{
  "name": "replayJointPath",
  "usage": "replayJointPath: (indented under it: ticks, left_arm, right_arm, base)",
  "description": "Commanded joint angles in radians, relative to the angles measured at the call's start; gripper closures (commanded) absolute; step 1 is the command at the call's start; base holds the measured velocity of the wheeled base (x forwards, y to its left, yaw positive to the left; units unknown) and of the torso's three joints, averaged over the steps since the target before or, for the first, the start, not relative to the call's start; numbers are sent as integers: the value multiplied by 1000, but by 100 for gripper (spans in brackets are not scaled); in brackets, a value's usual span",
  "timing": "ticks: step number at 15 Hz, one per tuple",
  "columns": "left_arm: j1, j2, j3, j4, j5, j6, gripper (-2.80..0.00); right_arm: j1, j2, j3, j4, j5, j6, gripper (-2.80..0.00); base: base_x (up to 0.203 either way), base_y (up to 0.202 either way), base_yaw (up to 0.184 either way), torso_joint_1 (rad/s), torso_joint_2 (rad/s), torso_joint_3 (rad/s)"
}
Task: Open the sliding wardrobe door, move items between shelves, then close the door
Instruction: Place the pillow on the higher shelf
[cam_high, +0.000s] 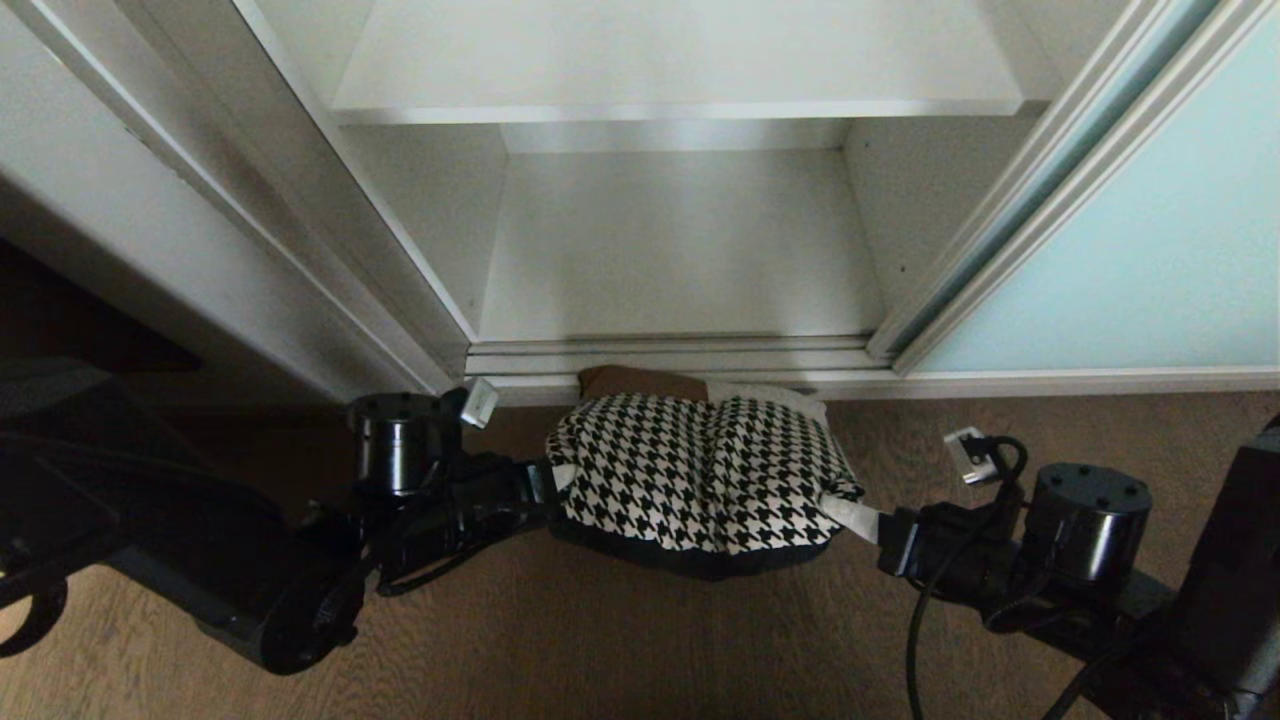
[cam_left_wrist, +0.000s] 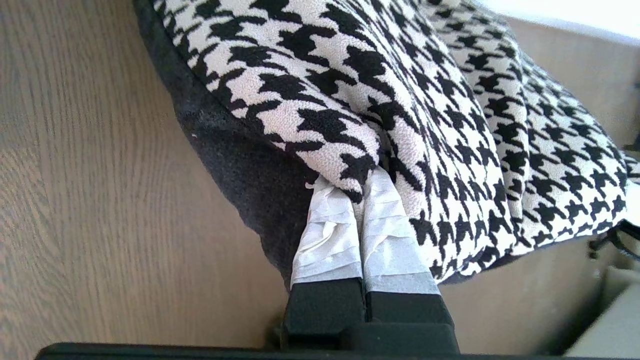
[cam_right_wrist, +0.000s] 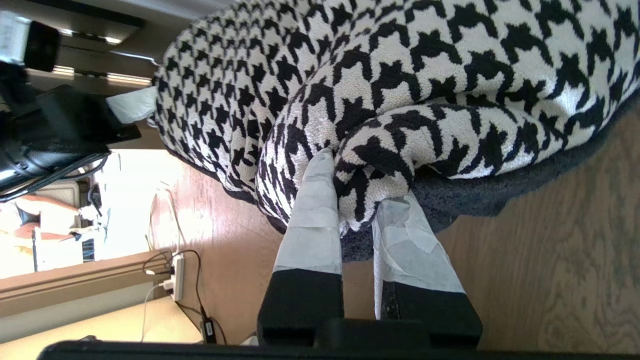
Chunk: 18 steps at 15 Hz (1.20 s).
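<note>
While the sliding wardrobe door (cam_high: 1130, 250) stands pushed aside to the right of the open compartment, the houndstooth bundle (cam_high: 700, 475) hangs between the 2 grippers just in front of the wardrobe's bottom track (cam_high: 670, 358), above the wooden floor (cam_high: 600, 640). The left gripper (cam_high: 552, 478) is clenched on the bundle's left end, its taped fingers (cam_left_wrist: 330, 235) pressed together on a fold. The right gripper (cam_high: 855, 512) pinches the right end, a roll of cloth caught between its taped fingers (cam_right_wrist: 312, 220). The bundle's dark underside (cam_left_wrist: 240, 165) shows below. Beyond the track, the lowest shelf (cam_high: 680, 250) and the shelf above it (cam_high: 660, 60) are white boards.
</note>
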<state>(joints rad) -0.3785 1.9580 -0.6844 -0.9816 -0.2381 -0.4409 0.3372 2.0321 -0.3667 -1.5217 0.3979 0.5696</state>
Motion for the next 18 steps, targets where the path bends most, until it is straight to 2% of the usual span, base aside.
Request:
replayJointPath:
  ticks: [1, 5, 8, 13, 18]
  left_arm:
    - [0, -55, -10, 10, 0, -24, 0]
    - [-2, -127, -12, 98, -3, -27, 0]
    - [-28, -220, -13, 234, -1, -25, 0]
    - [-55, -255, -10, 248, 69, 7, 0]
    - [-63, -301, -1, 239, 74, 25, 0]
  right_arm:
    - [14, -57, 20, -8, 2, 3, 0]
    - [49, -143, 62, -8, 1, 4, 0]
    - [86, -240, 103, -8, 1, 4, 0]
    - [101, -317, 120, -8, -1, 4, 0]
    - [101, -342, 118, 17, -1, 4, 0]
  base:
    - [0, 0, 0, 0, 0, 0]
    - [0, 0, 0, 0, 0, 0]
    - [0, 0, 0, 0, 0, 0]
    - [0, 0, 0, 0, 0, 0]
    - [0, 0, 0, 0, 0, 0]
